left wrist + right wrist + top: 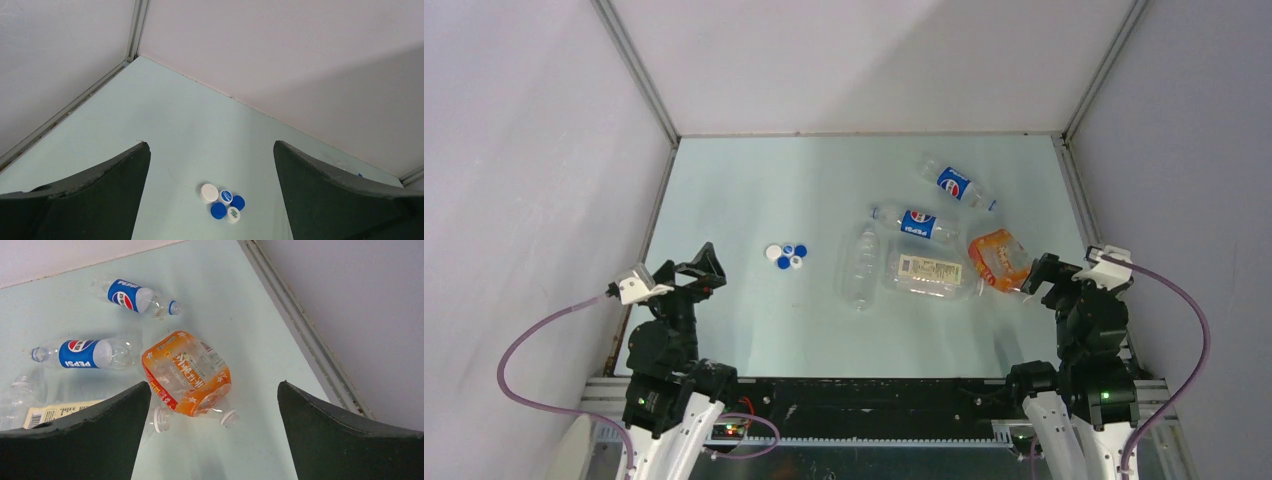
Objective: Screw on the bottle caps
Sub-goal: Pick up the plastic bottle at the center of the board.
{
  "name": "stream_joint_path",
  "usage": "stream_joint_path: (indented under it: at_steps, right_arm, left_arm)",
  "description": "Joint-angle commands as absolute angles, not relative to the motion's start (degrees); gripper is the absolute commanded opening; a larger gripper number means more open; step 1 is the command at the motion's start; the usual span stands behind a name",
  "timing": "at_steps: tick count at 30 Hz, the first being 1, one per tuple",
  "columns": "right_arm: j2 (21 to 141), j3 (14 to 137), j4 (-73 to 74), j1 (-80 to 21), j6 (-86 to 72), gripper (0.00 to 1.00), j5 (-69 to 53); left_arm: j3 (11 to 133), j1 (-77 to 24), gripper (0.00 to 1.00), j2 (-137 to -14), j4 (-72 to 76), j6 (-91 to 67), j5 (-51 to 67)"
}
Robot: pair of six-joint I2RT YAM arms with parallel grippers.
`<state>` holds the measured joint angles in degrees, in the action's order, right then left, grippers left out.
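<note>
Several bottle caps [786, 256], blue and white, lie in a tight cluster on the pale table left of centre. In the left wrist view the bottle caps [223, 201] sit low between my fingers [100, 190]. My left gripper [707, 270] hangs open and empty, short of the caps on their left. My right gripper [1036, 278] is also open and empty, just right of an orange-labelled bottle [999, 259]. In the right wrist view that orange-labelled bottle [185, 370] lies on its side with its uncapped neck toward my right gripper [214, 384].
Two Pepsi bottles [957, 184] [916, 223], a clear unlabelled bottle [861, 265] and a white-labelled bottle [929, 272] lie on their sides right of centre. Grey walls close the table; a metal rail [305, 335] runs along the right edge.
</note>
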<state>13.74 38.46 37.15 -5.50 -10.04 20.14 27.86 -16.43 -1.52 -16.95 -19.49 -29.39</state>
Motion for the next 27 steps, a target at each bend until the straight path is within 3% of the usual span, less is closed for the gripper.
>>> stream_joint_path:
  at_steps: [1, 13, 27]
  right_arm:
    - [14.25, 39.24, 34.98, -5.7, -9.44, 1.0, 19.74]
    - [19.75, 44.87, 38.87, -5.71, -10.33, 1.0, 18.04]
    - [42.66, 59.04, 50.64, -5.79, -17.14, 1.0, 3.3]
  left_arm:
    - [27.7, -15.91, 1.0, -2.18, -15.69, -19.92, -29.09]
    - [29.99, -15.91, 1.0, -5.45, -18.84, -21.89, -28.49]
    - [36.63, -15.91, 1.0, -21.05, -29.35, -28.18, -21.11]
